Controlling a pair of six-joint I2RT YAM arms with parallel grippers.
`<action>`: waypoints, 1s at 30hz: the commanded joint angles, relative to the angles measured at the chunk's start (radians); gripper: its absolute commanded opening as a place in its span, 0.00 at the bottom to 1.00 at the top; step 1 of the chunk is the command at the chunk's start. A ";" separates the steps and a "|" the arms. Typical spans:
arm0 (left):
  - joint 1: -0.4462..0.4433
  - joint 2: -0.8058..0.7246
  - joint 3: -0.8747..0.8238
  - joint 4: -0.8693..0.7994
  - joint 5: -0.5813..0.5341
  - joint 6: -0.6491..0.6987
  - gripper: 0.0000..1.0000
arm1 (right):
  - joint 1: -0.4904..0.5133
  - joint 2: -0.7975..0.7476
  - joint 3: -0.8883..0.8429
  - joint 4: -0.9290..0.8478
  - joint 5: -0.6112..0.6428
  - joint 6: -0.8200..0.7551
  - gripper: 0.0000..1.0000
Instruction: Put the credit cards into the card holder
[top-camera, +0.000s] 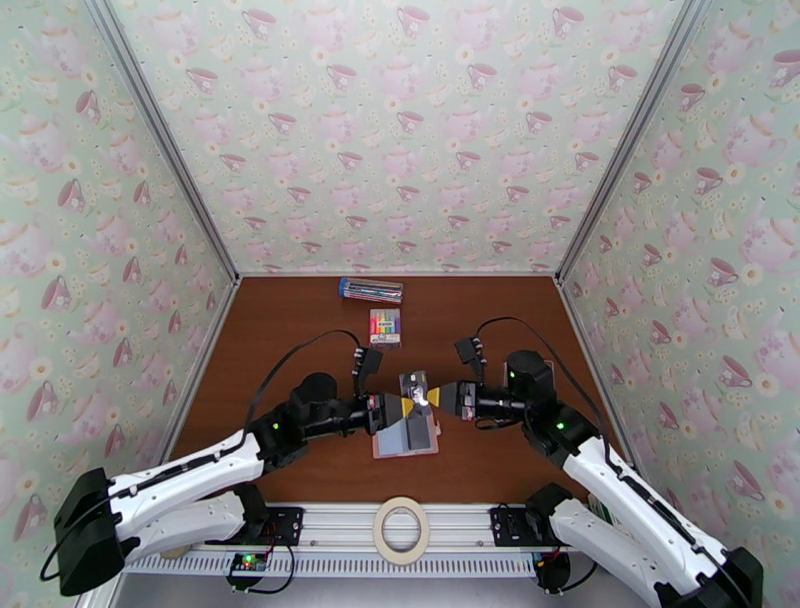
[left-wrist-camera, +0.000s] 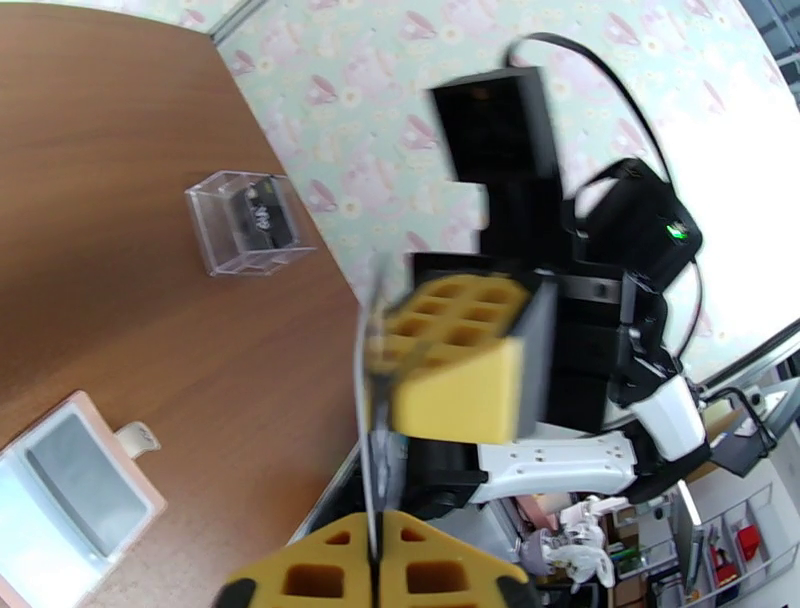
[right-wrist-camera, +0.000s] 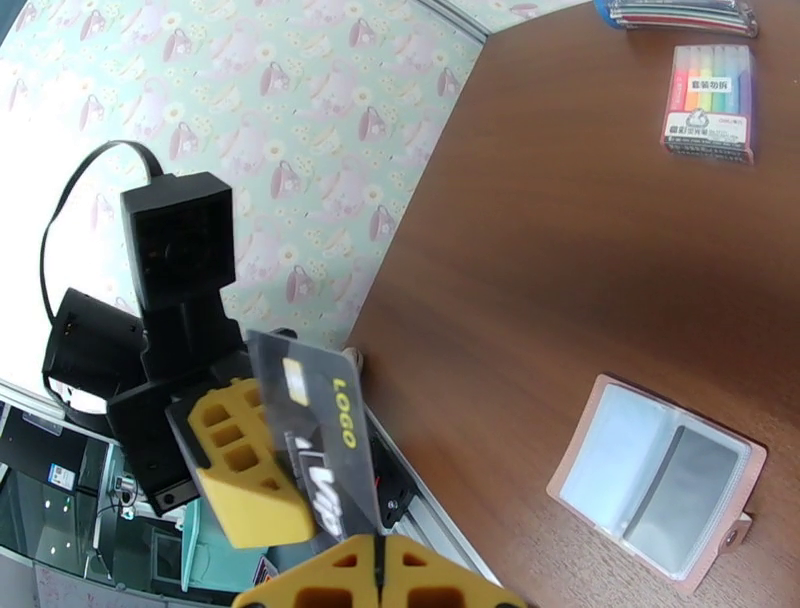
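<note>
- The left gripper (left-wrist-camera: 377, 572) and the right gripper (right-wrist-camera: 378, 577) meet above the table (right-wrist-camera: 560, 250), each with its fingers pinched tight on the same dark credit card (right-wrist-camera: 325, 440).
- The card holder (right-wrist-camera: 610, 450) lies open just beneath them, mid-table.

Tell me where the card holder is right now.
In the top view the card holder lies open on the table at centre, beneath the meeting left gripper and right gripper, nearer the arm bases than the marker pack.
</note>
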 joint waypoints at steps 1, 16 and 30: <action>-0.001 -0.009 0.030 -0.015 -0.011 0.013 0.00 | 0.009 -0.009 -0.009 0.050 -0.038 0.004 0.07; -0.001 -0.048 0.045 -0.013 0.115 0.023 0.00 | 0.009 -0.080 -0.011 0.115 -0.115 0.011 0.27; -0.007 -0.011 0.052 0.057 0.160 -0.003 0.00 | 0.025 -0.051 -0.022 0.142 -0.131 0.005 0.27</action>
